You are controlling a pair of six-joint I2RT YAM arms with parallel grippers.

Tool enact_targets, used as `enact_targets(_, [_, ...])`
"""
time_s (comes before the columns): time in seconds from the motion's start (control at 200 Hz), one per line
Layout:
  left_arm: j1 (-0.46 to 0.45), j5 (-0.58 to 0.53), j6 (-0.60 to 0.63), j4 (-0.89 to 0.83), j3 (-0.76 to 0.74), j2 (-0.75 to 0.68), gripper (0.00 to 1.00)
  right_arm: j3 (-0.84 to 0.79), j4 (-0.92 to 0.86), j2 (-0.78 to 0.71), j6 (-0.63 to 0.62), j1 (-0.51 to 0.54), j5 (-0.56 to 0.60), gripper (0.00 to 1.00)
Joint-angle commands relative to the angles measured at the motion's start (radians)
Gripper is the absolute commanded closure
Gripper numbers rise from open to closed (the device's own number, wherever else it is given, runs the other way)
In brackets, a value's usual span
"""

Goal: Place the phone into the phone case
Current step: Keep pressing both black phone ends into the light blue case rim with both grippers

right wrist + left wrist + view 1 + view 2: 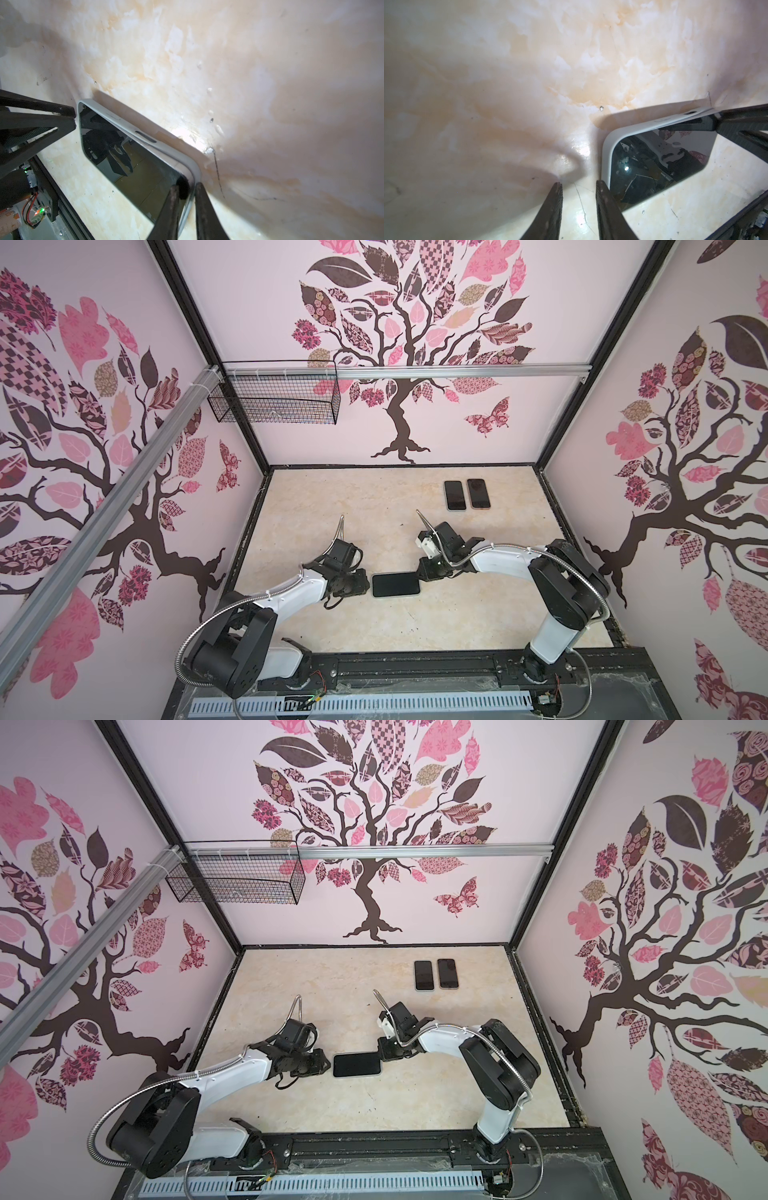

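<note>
Overhead pair; wrist close-ups on phone (654, 164).

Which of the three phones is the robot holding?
The phone in the pale case, lying sideways up front: the right gripper pinches its corner. The other two phones lie side by side farther back, untouched.

Soft even light, glare, warped edges
</note>
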Motion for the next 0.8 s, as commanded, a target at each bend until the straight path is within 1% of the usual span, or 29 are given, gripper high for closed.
enact_targets(0.0, [0.000,0.023,0.017,0.032,0.038,0.013,0.71,0.036,-0.016,0.033,-0.020,-0.005,0.014,0.82])
enact_targets(0.295, [0.001,0.112,0.005,0.089,0.035,0.043,0.71,0.035,-0.016,0.047,-0.029,-0.005,-0.003,0.84])
enact_targets(0.59, [0.001,0.146,-0.017,0.143,0.021,0.077,0.77,0.025,-0.014,0.059,-0.037,-0.005,-0.012,0.85])
enact_targets(0.795, [0.000,0.150,-0.018,0.153,0.021,0.089,0.79,0.034,-0.035,0.096,-0.050,-0.006,0.011,0.86])
